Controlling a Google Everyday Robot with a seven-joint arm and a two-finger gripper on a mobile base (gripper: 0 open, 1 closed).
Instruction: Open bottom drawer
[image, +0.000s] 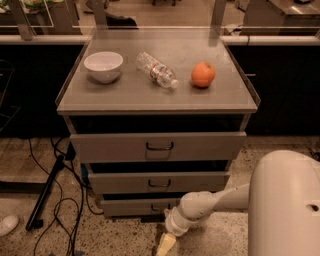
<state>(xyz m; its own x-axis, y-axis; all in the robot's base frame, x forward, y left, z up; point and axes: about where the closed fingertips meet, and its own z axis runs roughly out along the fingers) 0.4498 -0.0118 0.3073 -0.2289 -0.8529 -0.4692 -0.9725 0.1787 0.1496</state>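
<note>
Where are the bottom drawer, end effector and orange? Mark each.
bottom drawer (131, 206): camera view, grey front left of handle.
end effector (165, 246): camera view, tip, near floor below that drawer.
orange (203, 74): camera view, its middle.

Warm, fairly dim light falls from above. The flat grey top of the bench (125, 95) is a bright surface, with a soft sheen towards its back edge. The white round bowl (103, 65) and the orange round fruit (203, 74) cast small soft shadows. Black shadow bands lie above each drawer front, the short grey bottom drawer (130, 207) being dimmest. The pale yellow gripper (167, 244), low at the frame's bottom edge just before that drawer, catches light, as does the robot's big white rounded shell (285, 200).
</note>
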